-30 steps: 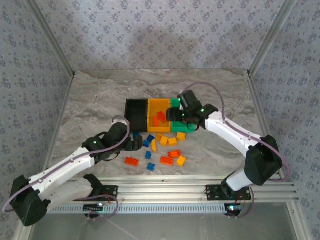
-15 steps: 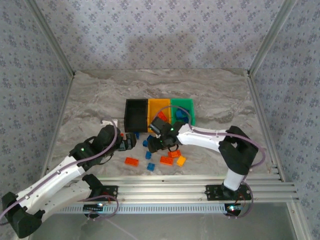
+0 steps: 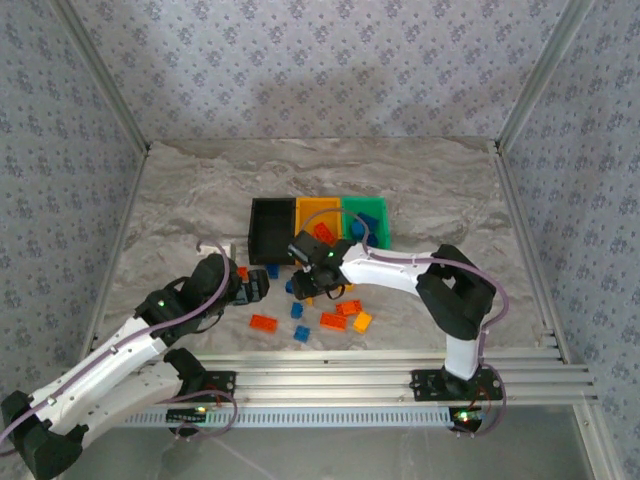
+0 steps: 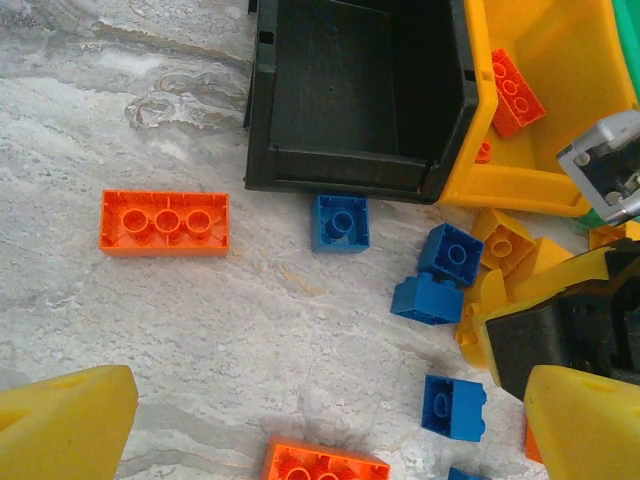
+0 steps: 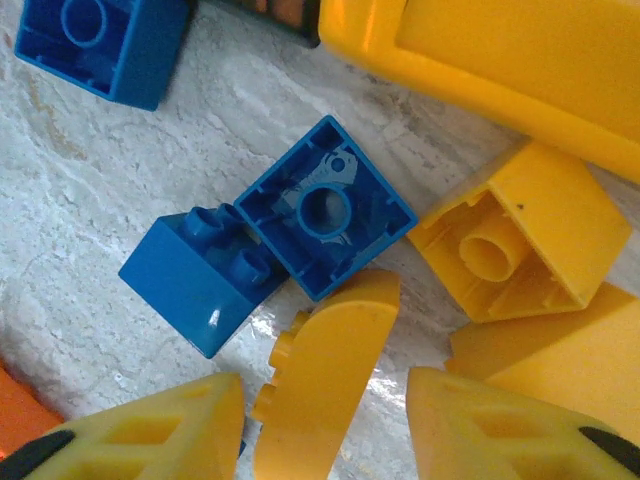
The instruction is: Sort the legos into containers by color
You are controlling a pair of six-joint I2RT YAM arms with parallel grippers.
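The containers stand in a row: black bin [image 3: 270, 228] [image 4: 345, 170], orange-yellow bin [image 3: 318, 212] [image 4: 540, 190], green bin [image 3: 368, 208]. A red-orange lego [image 4: 516, 92] lies in the orange-yellow bin. Loose legos lie in front: blue ones [image 4: 341, 221] [image 5: 325, 205], yellow ones [image 5: 520, 245], red-orange ones [image 4: 165, 222] [image 3: 264, 322]. My right gripper [image 3: 305, 288] [image 5: 325, 375] straddles a rounded yellow lego [image 5: 325, 380] on the table, the left finger beside it and a narrow gap at the right finger. My left gripper [image 3: 256, 286] [image 4: 325, 430] stands open over bare table, holding nothing.
The marble table [image 3: 200, 200] has free room to the left, right and behind the bins. A metal rail [image 3: 400, 365] runs along the near edge. More legos [image 3: 345, 315] cluster to the right of my right gripper.
My right arm has swung from over the green bin down to the loose legos before the black bin, and its jaws have narrowed. My left gripper has shifted slightly left.
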